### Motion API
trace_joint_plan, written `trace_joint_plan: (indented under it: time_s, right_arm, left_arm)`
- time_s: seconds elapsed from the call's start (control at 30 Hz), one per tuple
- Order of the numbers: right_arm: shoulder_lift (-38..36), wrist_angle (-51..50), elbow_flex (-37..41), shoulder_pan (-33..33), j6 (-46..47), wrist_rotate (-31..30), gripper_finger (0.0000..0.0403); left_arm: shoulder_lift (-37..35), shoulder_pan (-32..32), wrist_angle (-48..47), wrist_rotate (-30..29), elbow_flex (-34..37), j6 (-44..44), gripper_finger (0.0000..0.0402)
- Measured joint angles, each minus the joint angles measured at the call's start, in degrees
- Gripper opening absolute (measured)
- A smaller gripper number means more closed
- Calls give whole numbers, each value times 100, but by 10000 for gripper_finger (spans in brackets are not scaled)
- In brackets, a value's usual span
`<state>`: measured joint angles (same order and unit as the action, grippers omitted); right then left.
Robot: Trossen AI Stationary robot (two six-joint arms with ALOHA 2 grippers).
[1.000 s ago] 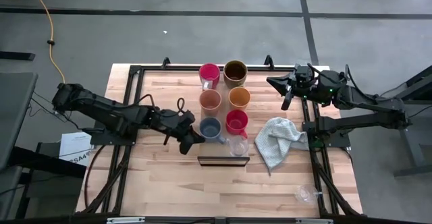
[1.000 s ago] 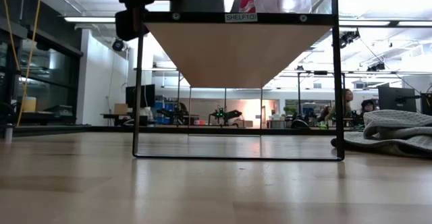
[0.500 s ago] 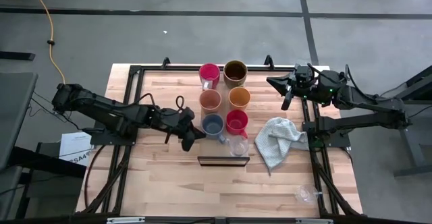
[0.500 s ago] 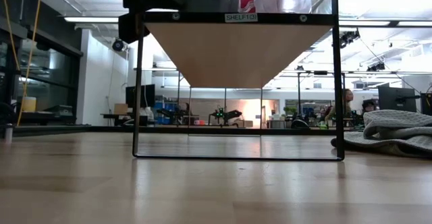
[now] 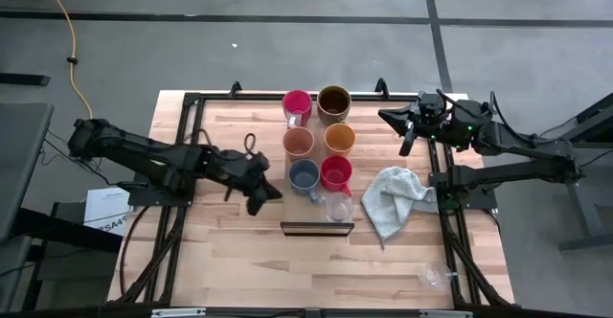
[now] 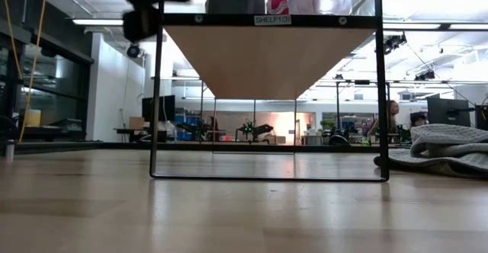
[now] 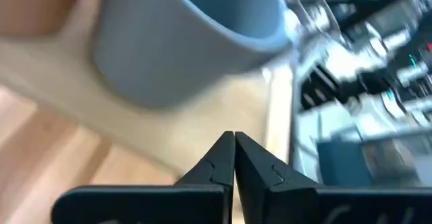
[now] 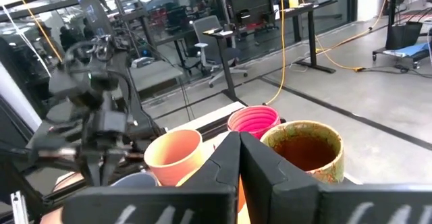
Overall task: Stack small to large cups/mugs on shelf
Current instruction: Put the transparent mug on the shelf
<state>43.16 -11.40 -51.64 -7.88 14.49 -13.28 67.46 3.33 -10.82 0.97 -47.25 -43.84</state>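
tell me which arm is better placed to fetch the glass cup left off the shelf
Right, probably. The stray glass cup sits at the table's near right corner, on the right arm's side; the left gripper is across the table beside the blue mug.

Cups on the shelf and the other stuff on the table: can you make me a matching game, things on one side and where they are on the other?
Things:
1. large olive-brown mug
2. blue mug
3. pale grey cloth
4. clear glass cup off the shelf

Places:
A. crumpled on the tabletop, right of the shelf
B. back row of the shelf, beside a red mug
C. near the table's front right corner
D. third row, closest to the left gripper

Pairs: 1-B, 2-D, 3-A, 4-C
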Motion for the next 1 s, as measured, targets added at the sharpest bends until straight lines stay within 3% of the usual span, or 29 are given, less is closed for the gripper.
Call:
trace_joint_plan:
  time_s: [0.13,0.37,0.5,0.57,0.67,0.8,1.0]
  right_arm:
    - [0,-2,0,0,8,149,0]
    - [0,0,0,2,71,240,0]
    - [0,2,0,2,105,279,0]
    - [-2,4,0,2,110,282,0]
    - [-2,8,0,2,111,281,0]
    - [-2,13,0,2,168,282,0]
    - [-2,13,0,2,250,282,0]
  left_arm:
    - [-702,7,-561,119,-227,227,0]
    - [-1841,-4,-544,-1836,-942,1866,0]
    - [-2195,-53,-114,-2347,-1182,2952,0]
    - [-2304,-224,335,-2123,-1184,3321,0]
    - [-2360,-603,747,-1186,-1190,3492,0]
    - [-2334,-1145,674,-256,-1190,3326,0]
    - [-2313,-1523,600,-96,-1182,3174,0]
